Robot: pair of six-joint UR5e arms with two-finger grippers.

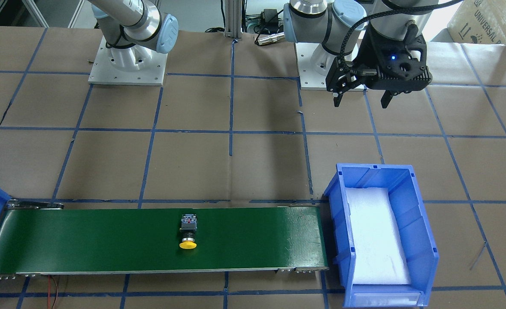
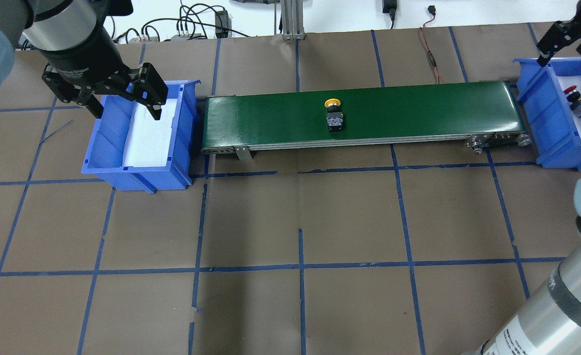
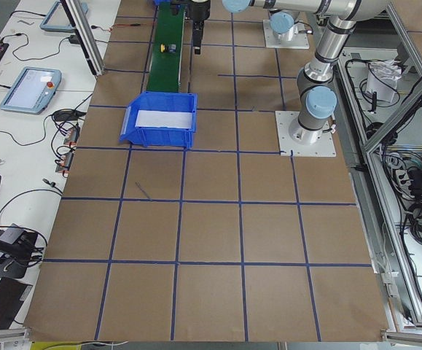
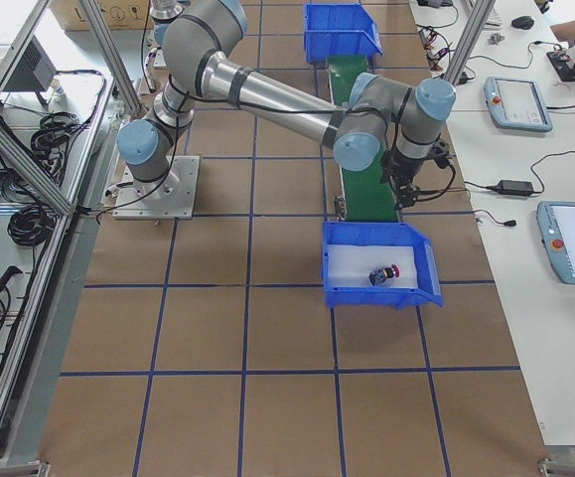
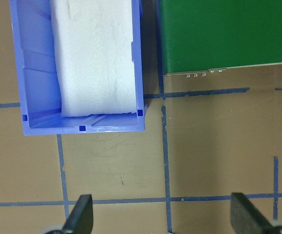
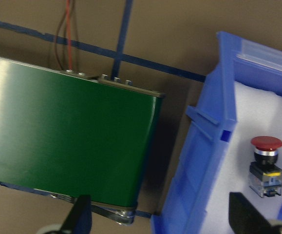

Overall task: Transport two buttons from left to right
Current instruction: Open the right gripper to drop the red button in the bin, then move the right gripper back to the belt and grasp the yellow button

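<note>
Bench (image 2: pixel 295 212) carried a green conveyor belt (image 2: pixel 418 106) running between two blue bins. The left bin (image 2: pixel 98 148) sat off to one side of the left tool (image 2: pixel 125 112) and showed only its white foam liner. The right bin (image 2: pixel 546 118) sat below the right tool (image 2: pixel 561 52). Left tool hung over bare table beside its bin with fingers spread and nothing between them. Right tool hovered over the gap where the belt end meets the right bin, fingers also spread wide and unloaded, as the right wrist view showed. The yellow button (image 2: pixel 333 114) lay on its side about mid-belt, cap pointing away from the robot. It was well apart from both tools, roughly halfway between them. The red button (image 2: pixel 575 98) lay on the foam in the right bin, just beside and below the right tool. Judged stage: one button delivered, the second in transit on the belt. The next move likely falls to the right tool: get over the yellow button where it can reach it, come down with fingers across the square body, pinch, then carry it into the right bin beside the red one.
</note>
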